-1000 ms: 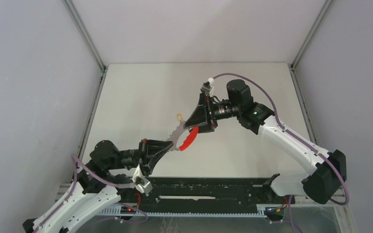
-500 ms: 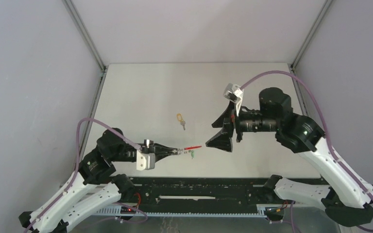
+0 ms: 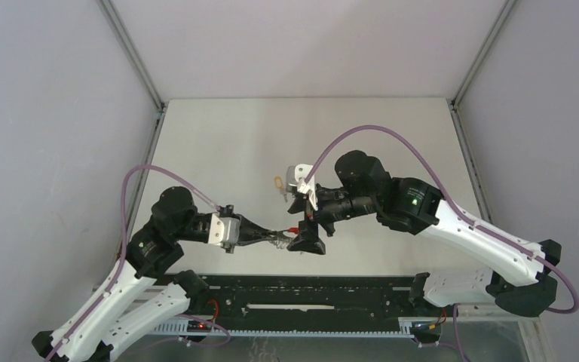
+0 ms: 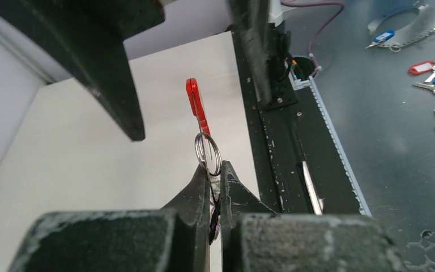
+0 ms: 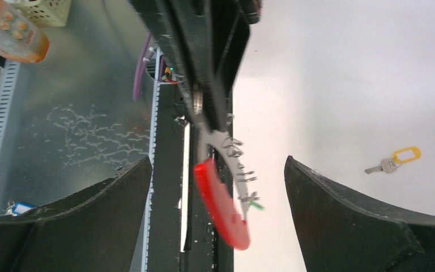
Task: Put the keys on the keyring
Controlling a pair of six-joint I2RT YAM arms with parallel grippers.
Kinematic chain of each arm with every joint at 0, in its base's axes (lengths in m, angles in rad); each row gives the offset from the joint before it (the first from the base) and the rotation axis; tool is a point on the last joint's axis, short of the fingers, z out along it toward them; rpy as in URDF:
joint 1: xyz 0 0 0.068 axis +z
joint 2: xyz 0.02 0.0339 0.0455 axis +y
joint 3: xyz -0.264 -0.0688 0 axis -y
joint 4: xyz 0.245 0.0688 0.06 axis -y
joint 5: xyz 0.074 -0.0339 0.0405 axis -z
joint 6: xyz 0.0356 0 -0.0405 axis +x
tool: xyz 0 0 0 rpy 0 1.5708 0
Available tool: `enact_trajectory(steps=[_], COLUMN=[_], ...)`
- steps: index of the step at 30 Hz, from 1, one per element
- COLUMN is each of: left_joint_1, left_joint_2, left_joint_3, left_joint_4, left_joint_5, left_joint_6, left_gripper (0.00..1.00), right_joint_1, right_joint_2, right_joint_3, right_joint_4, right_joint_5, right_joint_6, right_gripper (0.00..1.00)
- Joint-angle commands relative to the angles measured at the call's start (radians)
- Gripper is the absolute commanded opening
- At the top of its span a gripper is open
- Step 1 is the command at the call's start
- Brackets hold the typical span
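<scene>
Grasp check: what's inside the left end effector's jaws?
The keyring: its wire loop is pinched between the shut fingers of the left end effector, and the red section sticks out beyond them. Whatever lies deeper between the fingers is covered.

Pale table with a single key
A yellow-headed key lies flat on the bare surface near the centre of the top view, well apart from the table's edges.

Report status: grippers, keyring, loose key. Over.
Left gripper shut on keyring, red section sticking out. Right gripper open, straddling that red section, clear of it. Yellow-headed key lying loose on table, off the ring. Nothing blocking.
</scene>
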Motion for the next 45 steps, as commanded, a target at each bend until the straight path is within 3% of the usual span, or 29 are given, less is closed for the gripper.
enact_trajectory(steps=[1, 3, 7, 9, 12, 14, 15, 17, 21, 25, 33, 45], left_joint_1=[0.005, 0.006, 0.009, 0.013, 0.027, 0.031, 0.032, 0.031, 0.031, 0.028, -0.051, -0.121], left_joint_2=[-0.007, -0.006, -0.003, 0.000, 0.000, -0.001, 0.001, -0.003, -0.061, -0.170, -0.250, -0.225], left_joint_3=[0.067, 0.074, 0.083, 0.086, 0.091, 0.088, 0.088, 0.087, 0.023, -0.120, -0.232, -0.276], left_joint_4=[0.001, -0.015, -0.021, -0.014, 0.013, 0.042, 0.047, 0.059, 0.162, 0.354, 0.282, 0.416], left_joint_5=[0.104, 0.100, 0.082, 0.059, 0.020, -0.016, -0.040, -0.090, -0.237, -0.354, -0.333, -0.449], left_joint_6=[0.052, 0.075, 0.093, 0.101, 0.108, 0.111, 0.127, 0.155, 0.281, 0.427, 0.729, 0.790], left_gripper=[0.00, 0.00, 0.00, 0.00, 0.00, 0.00, 0.06, 0.45, 0.73, 0.77, 0.77, 0.61], right_joint_1=[0.007, 0.004, 0.002, 0.004, 0.008, 0.010, 0.008, 0.000, -0.008, 0.010, 0.056, 0.108], right_joint_2=[-0.015, -0.009, 0.019, 0.030, 0.025, 0.006, -0.006, -0.027, -0.059, -0.054, -0.023, 0.002], right_joint_3=[0.008, 0.006, 0.017, 0.016, -0.010, -0.036, -0.049, -0.068, -0.107, -0.132, -0.131, -0.132], right_joint_4=[0.076, 0.089, 0.055, 0.031, 0.020, 0.035, 0.057, 0.098, 0.181, 0.223, 0.293, 0.326], right_joint_5=[0.059, 0.046, -0.004, -0.016, 0.043, 0.067, 0.077, 0.114, 0.291, 0.384, 0.549, 0.610], right_joint_6=[-0.047, -0.043, -0.044, -0.043, -0.022, -0.018, -0.003, 0.030, 0.129, 0.209, 0.347, 0.416], right_gripper=[0.91, 0.83, 0.51, 0.42, 0.15, 0.03, 0.00, 0.00, 0.00, 0.00, 0.00, 0.00])
